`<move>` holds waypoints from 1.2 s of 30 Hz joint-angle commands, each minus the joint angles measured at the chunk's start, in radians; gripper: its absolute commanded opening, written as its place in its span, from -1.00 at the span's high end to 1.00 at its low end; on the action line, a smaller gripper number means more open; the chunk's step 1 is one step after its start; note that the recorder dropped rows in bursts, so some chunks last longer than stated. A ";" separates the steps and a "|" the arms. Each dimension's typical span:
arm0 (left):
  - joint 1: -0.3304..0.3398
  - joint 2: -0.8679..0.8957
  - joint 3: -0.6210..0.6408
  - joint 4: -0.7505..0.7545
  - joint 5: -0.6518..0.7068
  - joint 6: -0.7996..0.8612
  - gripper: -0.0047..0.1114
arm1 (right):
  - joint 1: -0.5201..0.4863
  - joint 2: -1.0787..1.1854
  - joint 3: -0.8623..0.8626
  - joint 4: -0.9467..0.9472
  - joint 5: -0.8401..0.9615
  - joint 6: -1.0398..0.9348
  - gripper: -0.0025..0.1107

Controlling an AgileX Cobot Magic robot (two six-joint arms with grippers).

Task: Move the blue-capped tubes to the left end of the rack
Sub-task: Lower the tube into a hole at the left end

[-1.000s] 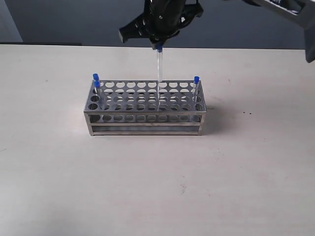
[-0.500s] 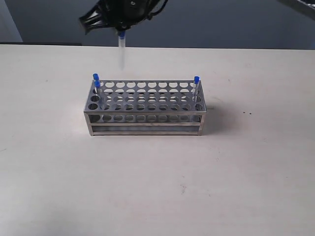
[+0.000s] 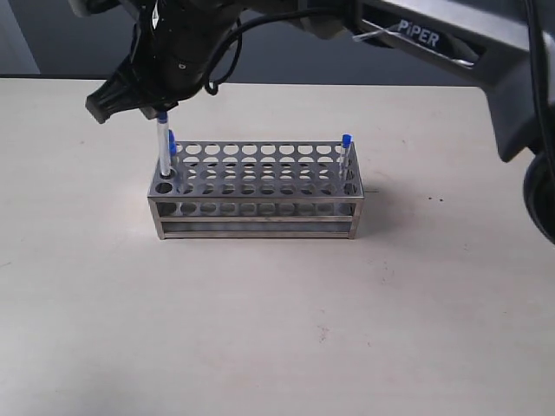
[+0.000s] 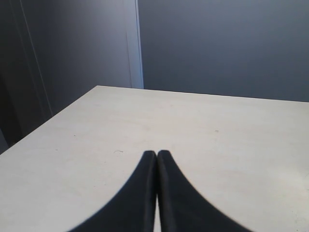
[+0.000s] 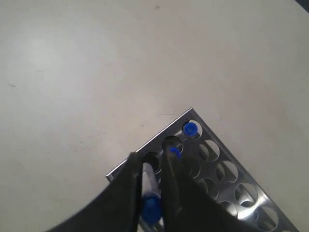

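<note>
**Exterior view.** The right arm extended across the middle to the left end of the rack, which stood on the table. The right gripper was closed narrowly on the held tube, gripping it just at its blue cap and keeping it upright. The lower end of the held tube met the top plate at a hole in the endmost left column, toward the front. Whether it had entered that hole could not be told. The right tube stood alone in the back corner hole at the opposite end of the rack.

**Right wrist view.** The fingers flanked the held tube, with its cap lying between them. Beyond them, in the same end column, the corner tube sat in the corner hole. The second tube sat in the hole next to it, and the held tube pointed at the hole after that.

**Left wrist view.** The left gripper hung above bare table well apart from the rack. Its jaws were pressed together along their length and held nothing.
</note>
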 commanded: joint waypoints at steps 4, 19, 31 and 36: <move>-0.006 0.003 0.004 -0.005 -0.011 -0.002 0.91 | -0.001 0.030 0.001 -0.002 -0.009 -0.011 0.97; -0.006 0.003 0.004 -0.005 -0.011 -0.002 0.91 | -0.001 0.097 0.001 -0.003 -0.077 -0.015 0.97; -0.006 0.003 0.004 -0.005 -0.011 -0.002 0.91 | -0.001 0.106 0.001 -0.003 -0.084 -0.015 0.45; -0.006 0.003 0.004 -0.005 -0.011 -0.002 0.91 | -0.001 0.106 0.001 0.002 -0.102 -0.015 0.41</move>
